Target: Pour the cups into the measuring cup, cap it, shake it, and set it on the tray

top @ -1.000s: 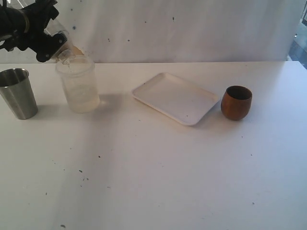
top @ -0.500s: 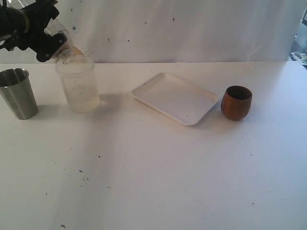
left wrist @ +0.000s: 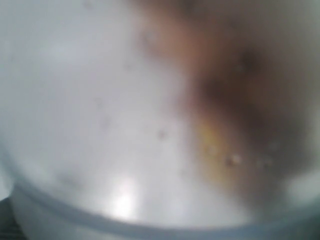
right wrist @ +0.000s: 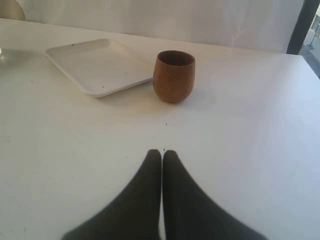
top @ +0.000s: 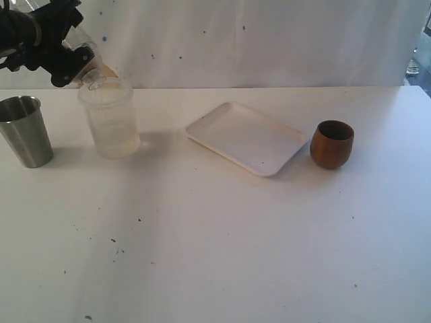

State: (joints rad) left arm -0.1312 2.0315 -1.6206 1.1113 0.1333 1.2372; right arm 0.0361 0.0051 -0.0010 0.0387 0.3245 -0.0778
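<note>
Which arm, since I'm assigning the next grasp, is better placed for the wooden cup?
Right. The right jaws are shut and empty with the wooden cup ahead; the left jaws hold a tilted clear tumbler over the frosted tub.

Wide frosted translucent plastic tub on a speckled white tabletop
It stands upright just below the left claw.
</note>
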